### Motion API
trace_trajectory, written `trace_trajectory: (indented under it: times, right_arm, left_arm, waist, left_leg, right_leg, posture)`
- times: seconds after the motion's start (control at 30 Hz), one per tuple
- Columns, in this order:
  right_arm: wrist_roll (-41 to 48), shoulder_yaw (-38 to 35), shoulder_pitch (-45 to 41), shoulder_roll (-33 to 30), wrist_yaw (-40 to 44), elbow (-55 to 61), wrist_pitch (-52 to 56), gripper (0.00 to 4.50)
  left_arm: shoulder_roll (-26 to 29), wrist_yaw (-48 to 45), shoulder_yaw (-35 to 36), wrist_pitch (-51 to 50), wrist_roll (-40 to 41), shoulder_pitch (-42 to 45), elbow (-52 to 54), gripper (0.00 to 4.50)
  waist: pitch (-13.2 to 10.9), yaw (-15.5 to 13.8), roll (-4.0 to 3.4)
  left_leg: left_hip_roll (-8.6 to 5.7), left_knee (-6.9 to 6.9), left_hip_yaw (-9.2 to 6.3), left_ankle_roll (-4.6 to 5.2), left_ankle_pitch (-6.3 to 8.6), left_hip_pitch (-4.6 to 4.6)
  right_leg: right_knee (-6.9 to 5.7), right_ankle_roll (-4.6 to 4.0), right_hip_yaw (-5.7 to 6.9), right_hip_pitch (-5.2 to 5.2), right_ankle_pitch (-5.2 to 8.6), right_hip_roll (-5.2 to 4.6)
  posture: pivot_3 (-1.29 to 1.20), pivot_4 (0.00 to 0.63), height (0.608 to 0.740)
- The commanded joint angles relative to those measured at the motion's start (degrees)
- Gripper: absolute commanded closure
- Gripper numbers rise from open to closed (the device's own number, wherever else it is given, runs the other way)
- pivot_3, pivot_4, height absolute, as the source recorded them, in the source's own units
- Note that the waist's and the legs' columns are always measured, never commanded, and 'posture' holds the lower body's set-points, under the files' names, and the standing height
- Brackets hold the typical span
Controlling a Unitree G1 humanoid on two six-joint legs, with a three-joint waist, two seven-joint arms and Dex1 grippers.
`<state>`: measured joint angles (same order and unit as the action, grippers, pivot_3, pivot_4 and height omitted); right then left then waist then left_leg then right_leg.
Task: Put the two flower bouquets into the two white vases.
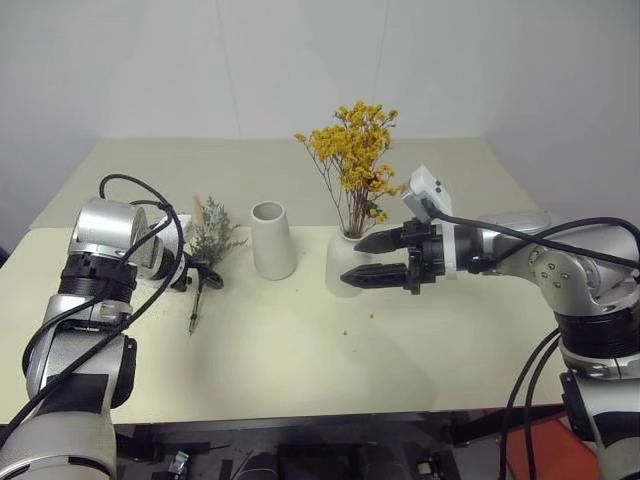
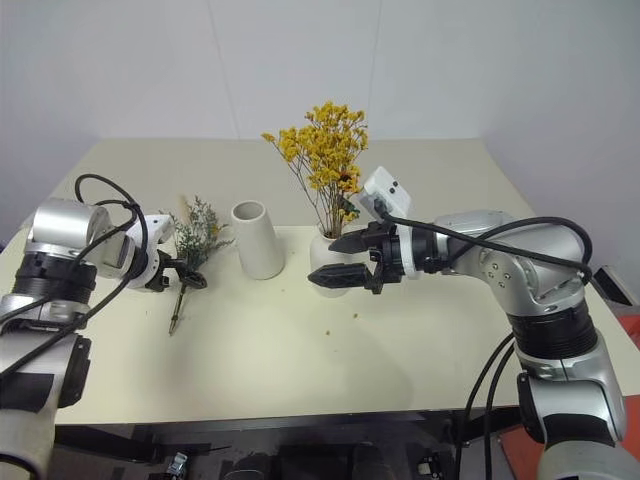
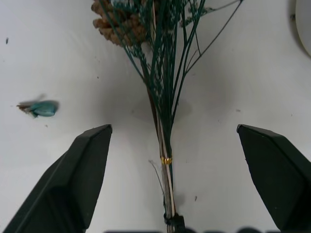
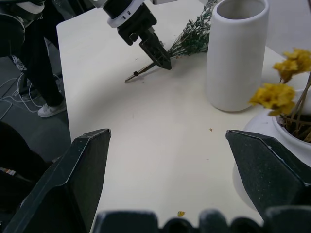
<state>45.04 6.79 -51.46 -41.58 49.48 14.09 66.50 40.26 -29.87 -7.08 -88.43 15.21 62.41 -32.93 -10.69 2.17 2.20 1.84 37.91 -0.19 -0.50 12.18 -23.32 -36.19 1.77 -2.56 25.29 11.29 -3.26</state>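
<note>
The grey-green bouquet (image 1: 208, 250) lies flat on the counter (image 1: 300, 340), left of centre in the head view, its tied stems running between the spread fingers of the left gripper (image 3: 170, 184), which grasps nothing. To do this pickup well, the gripper should probably close just above the gold tie, where the stems are bunched, and lift without crushing them. The taller vase (image 1: 272, 240) stands empty just right of it. The yellow bouquet (image 1: 352, 160) sits in the rounder vase (image 1: 343, 262), beside the released right gripper (image 1: 378, 258).
</note>
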Motion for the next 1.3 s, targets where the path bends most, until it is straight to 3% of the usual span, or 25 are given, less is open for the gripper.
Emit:
trace_trajectory:
  times: [0.03, 0.37, 0.4, 0.73, 0.83, 1.03, 1.3]
  right_arm:
    - [0.3, -2.0, -1.6, -0.4, -0.3, 1.8, 0.3, 0.0]
    - [0.7, -2.1, -1.6, -0.1, -0.6, 2.2, 1.2, 0.0]
    - [0.8, -2.1, -1.6, 0.0, -0.7, 2.2, 1.3, 0.0]
    - [2.0, -2.7, -1.5, 4.7, -4.1, 2.8, 2.8, 0.0]
    - [1.1, -2.0, -1.6, 6.9, -5.9, 2.8, 1.8, 0.0]
    - [-2.4, -1.0, -2.0, 11.0, -10.9, 3.2, 0.5, 0.0]
    - [-9.7, 1.1, 2.4, 13.0, -18.5, 12.1, -4.4, 0.0]
  left_arm:
    - [-1.0, 0.8, -0.2, 2.9, -1.7, 1.9, -3.6, 1.17]
    - [-2.1, 1.0, 0.6, 3.3, -2.8, 2.1, -6.3, 4.33]
    - [-1.9, 1.2, 1.0, 3.2, -2.9, 2.0, -6.1, 4.47]
    - [5.0, 5.3, 5.7, 4.3, -4.4, 3.1, 1.9, 4.47]
    - [5.6, 5.7, 9.9, 7.8, -3.6, 4.3, 7.0, 4.47]
    - [1.6, 4.4, 19.7, 24.4, 0.5, 1.0, 21.4, 4.47]
    - [-1.9, 0.1, 18.7, 37.3, 2.2, 4.2, 17.9, 4.47]
  waist:
    - [0.0, 0.0, 0.0]
    - [0.0, 0.0, 0.01]
    - [0.0, 0.0, 0.01]
    - [0.0, 0.4, 0.01]
    - [0.0, 0.1, 0.01]
    - [0.0, -0.8, 0.03]
    - [0.0, -1.1, 0.04]
  left_leg:
    - [0.0, 0.0, 0.0, 0.0, 0.0, 0.0]
    - [-0.01, 0.0, 0.0, 0.0, 0.0, 0.01]
    - [-0.01, 0.0, 0.0, 0.0, 0.0, 0.01]
    - [0.03, 0.0, -0.01, 0.0, 0.0, -0.07]
    - [0.01, 0.0, -0.02, -0.01, 0.0, -0.07]
    - [-0.02, 0.0, -0.03, -0.03, -0.01, -0.16]
    - [-0.04, 0.0, -0.01, -0.03, -0.01, -0.09]
  right_leg:
    - [0.0, 0.0, 0.0, 0.0, 0.0, 0.0]
    - [-0.01, -0.02, 0.0, -0.01, -0.01, -0.01]
    - [-0.01, -0.02, 0.0, -0.01, -0.01, -0.01]
    - [-0.04, -0.23, 0.0, 0.1, -0.14, 0.02]
    - [-0.04, -0.22, 0.0, 0.08, -0.14, 0.0]
    - [0.03, -0.25, 0.06, 0.09, -0.18, -0.08]
    - [-0.03, -0.27, 0.05, 0.07, -0.23, -0.07]
  posture:
    - [0.0, 0.15, 0.74]
    - [0.0, 0.15, 0.74]
    - [0.0, 0.15, 0.74]
    - [0.0, 0.15, 0.74]
    - [0.0, 0.15, 0.74]
    - [0.0, 0.15, 0.74]
    - [0.0, 0.15, 0.74]
